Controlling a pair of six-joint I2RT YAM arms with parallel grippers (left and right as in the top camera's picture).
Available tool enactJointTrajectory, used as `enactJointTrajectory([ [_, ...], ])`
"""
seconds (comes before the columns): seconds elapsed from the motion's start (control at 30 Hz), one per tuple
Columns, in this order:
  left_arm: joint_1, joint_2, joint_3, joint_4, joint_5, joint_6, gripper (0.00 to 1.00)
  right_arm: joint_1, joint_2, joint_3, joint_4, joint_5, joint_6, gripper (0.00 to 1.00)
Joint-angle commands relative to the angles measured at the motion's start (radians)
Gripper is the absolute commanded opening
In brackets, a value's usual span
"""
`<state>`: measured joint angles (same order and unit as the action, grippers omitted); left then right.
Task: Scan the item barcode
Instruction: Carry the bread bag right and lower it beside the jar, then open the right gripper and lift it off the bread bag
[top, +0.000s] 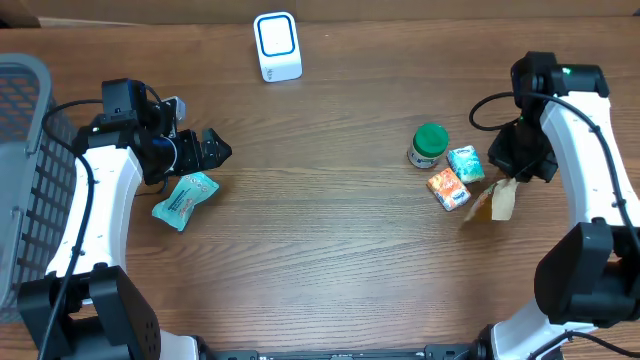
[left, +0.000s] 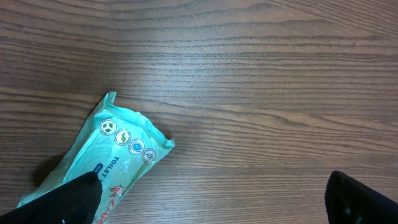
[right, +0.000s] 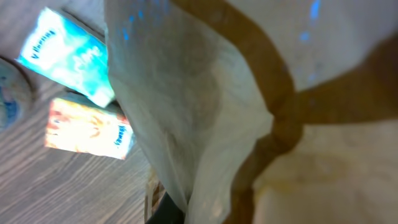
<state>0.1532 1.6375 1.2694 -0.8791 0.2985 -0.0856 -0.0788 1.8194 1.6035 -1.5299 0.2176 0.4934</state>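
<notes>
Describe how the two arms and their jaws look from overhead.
Both have white shells, black joints and black jaws. A black cable runs along the left arm; the right arm has a looping black cable and a small green light on its joint.

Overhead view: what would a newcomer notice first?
The right tool is shut on a tan packet, at the right edge of a cluster: green-lidded jar, teal box, orange box. The white scanner stands at the far edge of the table, near the centre. On the left, the left tool is open beside a teal wipes pack lying flat.
</notes>
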Motion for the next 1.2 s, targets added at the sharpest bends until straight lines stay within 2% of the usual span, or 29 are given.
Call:
enactJointTrajectory([
  [0.0, 0.003, -0.001, 0.009, 0.001, -0.003, 0.011, 1.00, -0.007, 0.038, -0.033, 0.006, 0.018, 0.008, 0.04],
  [0.1, 0.003, -0.001, 0.009, 0.001, -0.003, 0.011, 1.00, -0.007, 0.057, -0.034, 0.010, 0.017, 0.007, 0.10],
  [0.2, 0.003, -0.001, 0.009, 0.001, -0.003, 0.011, 0.99, -0.006, 0.060, -0.034, 0.017, -0.002, -0.024, 0.25],
  [0.27, 0.003, -0.001, 0.009, 0.001, -0.003, 0.011, 1.00, -0.006, 0.060, -0.034, 0.023, -0.036, -0.074, 0.40],
  [0.37, 0.003, -0.001, 0.009, 0.001, -0.003, 0.011, 1.00, -0.006, 0.060, -0.034, 0.046, -0.103, -0.135, 0.47],
  [0.7, 0.003, -0.001, 0.009, 0.001, -0.003, 0.011, 1.00, -0.006, 0.060, 0.035, 0.095, -0.442, -0.341, 0.49],
  [1.17, 0.003, -0.001, 0.009, 0.001, -0.003, 0.011, 0.99, -0.001, 0.059, 0.415, -0.063, -0.583, -0.350, 0.50],
])
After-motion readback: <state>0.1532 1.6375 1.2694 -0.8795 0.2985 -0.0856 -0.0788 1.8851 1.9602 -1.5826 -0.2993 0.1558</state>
